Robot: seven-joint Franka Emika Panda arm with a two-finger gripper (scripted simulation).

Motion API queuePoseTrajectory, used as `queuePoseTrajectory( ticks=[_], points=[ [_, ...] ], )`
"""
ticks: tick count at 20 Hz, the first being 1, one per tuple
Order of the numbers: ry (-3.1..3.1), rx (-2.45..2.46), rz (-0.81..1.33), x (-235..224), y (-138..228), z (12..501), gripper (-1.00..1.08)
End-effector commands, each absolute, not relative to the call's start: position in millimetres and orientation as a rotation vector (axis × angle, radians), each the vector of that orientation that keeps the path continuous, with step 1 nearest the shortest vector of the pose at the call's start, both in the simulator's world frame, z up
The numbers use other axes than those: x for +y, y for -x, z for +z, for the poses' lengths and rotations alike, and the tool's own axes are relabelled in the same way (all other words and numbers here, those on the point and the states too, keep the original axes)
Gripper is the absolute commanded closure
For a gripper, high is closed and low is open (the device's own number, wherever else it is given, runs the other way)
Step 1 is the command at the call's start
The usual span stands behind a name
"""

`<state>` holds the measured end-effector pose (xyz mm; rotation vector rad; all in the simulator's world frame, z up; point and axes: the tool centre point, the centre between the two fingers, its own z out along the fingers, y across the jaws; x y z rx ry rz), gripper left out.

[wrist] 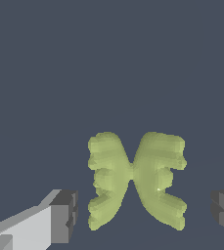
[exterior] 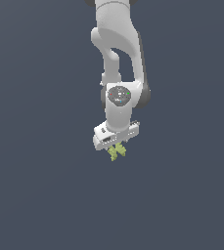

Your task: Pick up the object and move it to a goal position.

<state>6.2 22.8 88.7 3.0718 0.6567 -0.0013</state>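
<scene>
In your wrist view, going left to right: one dark pad (wrist: 64,215), then the yellow-green object (wrist: 135,178), then the other pad, with clear gaps either side. Your tool (exterior: 116,146) is open wide and grips nothing. The object's two lobed wings flare apart from a narrow waist. From outside, it sits just beneath the tool. The worktop (exterior: 35,195) is plain slate-grey.

My gripper (exterior: 116,145) looks like smooth matt white plastic with dark grey pads (wrist: 67,215); the object (wrist: 135,178) is matt yellow-green, ridged and lumpy.
</scene>
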Motion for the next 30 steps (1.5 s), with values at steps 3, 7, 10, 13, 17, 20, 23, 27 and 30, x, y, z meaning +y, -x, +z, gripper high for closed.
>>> queuePoseTrajectory(
  ticks=[3, 7, 10, 13, 17, 20, 23, 27, 30],
  points=[
    [-3.072, 0.658, -0.002, 22.7, -5.7, 76.3, -0.92],
    [-3.071, 0.663, -0.001, 23.2, -5.0, 54.7, -0.92],
    [-3.07, 0.665, 0.0, 23.4, -5.1, 43.8, -0.92],
    [-3.07, 0.665, 0.0, 23.3, -6.0, 39.8, -0.92],
    [-3.07, 0.665, 0.0, 23.3, -6.2, 39.6, 1.08],
    [-3.07, 0.665, 0.0, 23.3, -6.2, 39.6, 1.08],
    [-3.07, 0.665, 0.0, 23.3, -6.2, 39.6, 1.08],
    [-3.07, 0.664, 0.002, 23.3, -6.5, 41.6, 1.08],
    [-3.07, 0.664, 0.002, 24.7, -6.0, 47.5, 1.08]
  ],
)
